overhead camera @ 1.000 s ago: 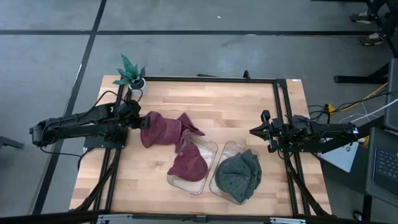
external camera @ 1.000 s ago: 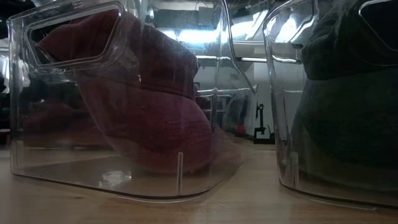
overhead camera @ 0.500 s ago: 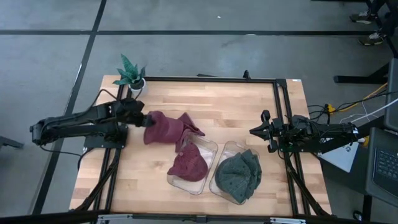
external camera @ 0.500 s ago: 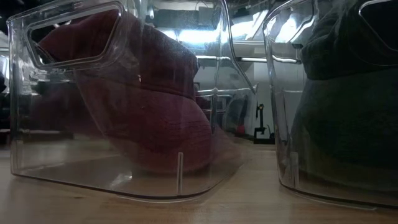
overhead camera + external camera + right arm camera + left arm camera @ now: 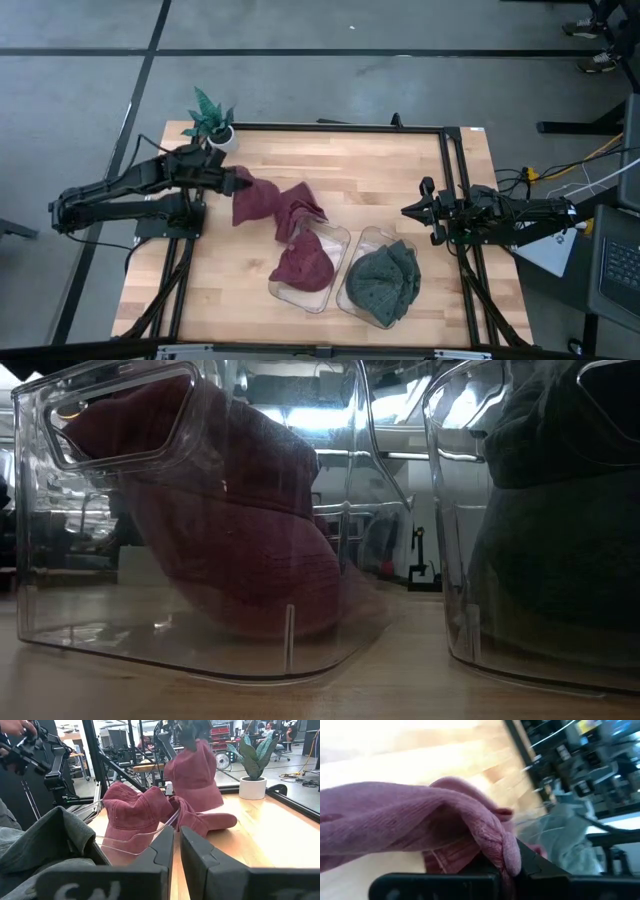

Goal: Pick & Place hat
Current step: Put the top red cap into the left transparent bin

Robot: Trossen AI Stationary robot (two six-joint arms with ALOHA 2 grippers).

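A maroon hat (image 5: 272, 203) hangs from my left gripper (image 5: 238, 181) over the table's left half. The right wrist view shows this hat (image 5: 194, 775) raised, with its lower part (image 5: 210, 822) hanging clear of the wood. A second maroon hat (image 5: 303, 262) lies in a clear bin (image 5: 338, 232), and the low view shows it (image 5: 230, 520) leaning against the bin wall. A grey hat (image 5: 385, 280) fills the neighbouring clear bin (image 5: 362, 243). My right gripper (image 5: 408, 211) waits shut at the right side, touching nothing. My left gripper is shut on a bunched fold of the maroon hat's cloth (image 5: 506, 854), pinched between the two fingers. It comes from the table's left side and above. The hat hangs slack below it, its lower end (image 5: 305, 210) clear of the table.
A small potted plant (image 5: 210, 118) stands at the far left corner. Black frame rails (image 5: 452, 190) run along the table's edges. Bare wood (image 5: 370, 180) lies between the arms, far of the bins. A person's hand (image 5: 12, 727) shows in the room behind.
My left gripper has risen and moved toward the far edge, after closing on the maroon hat. The held end came up with it, so the hat went from a lump on the table to a hanging shape. Its lower end has lifted off the table.
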